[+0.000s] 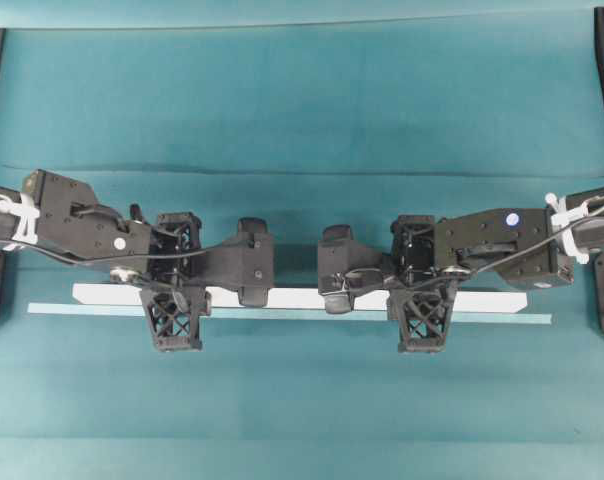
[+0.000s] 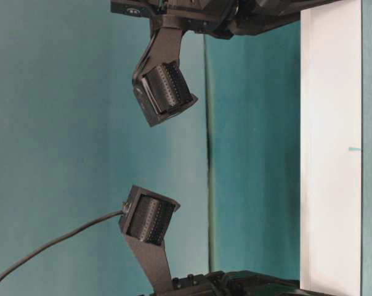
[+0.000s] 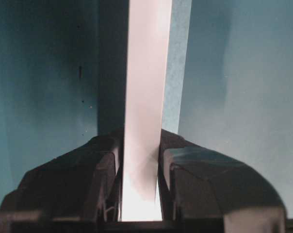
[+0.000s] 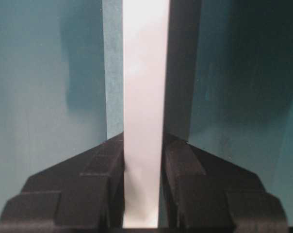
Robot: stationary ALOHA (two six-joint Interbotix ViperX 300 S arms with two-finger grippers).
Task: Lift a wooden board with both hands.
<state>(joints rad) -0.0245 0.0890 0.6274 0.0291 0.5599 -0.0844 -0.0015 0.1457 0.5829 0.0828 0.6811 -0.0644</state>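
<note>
Board [image 1: 292, 297] lies level, above the teal worktop [image 1: 302, 110]. Left hand [image 1: 172, 290] is clamped on it near one end, right hand [image 1: 420, 290] clamped near the other.

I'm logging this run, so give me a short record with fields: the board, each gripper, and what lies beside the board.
board: long white straight wooden board, lying across the view
left gripper: black left gripper, fingers on both sides of the board, shut on it
right gripper: black right gripper, shut on the board the same way
beside board: thin pale teal strip along its near edge
surface: teal tabletop
</note>
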